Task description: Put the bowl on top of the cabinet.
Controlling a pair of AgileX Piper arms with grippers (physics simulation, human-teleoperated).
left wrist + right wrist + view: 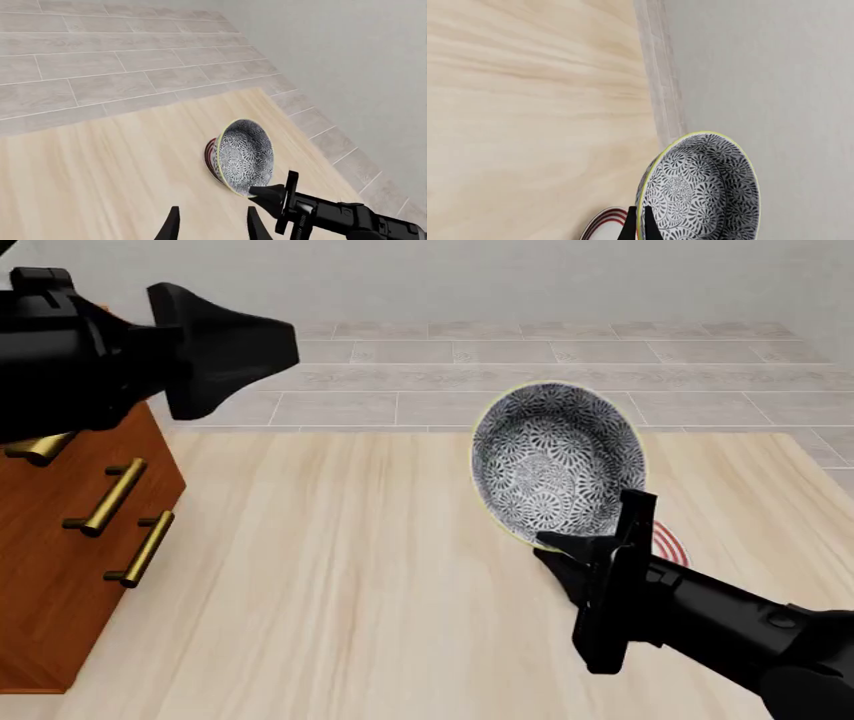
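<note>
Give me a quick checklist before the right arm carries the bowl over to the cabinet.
1. Right gripper jaws clamped on the bowl rim: ok.
2. Bowl lifted off the plate: ok, tilted on edge with its opening toward the front camera.
3. Grip secure enough to travel: cannot tell, only a thin pinch on the rim shows.
4. Cabinet top free: cannot tell, the left gripper hides it.
5. Left gripper out of the path: not ok, it hangs above the cabinet.
</note>
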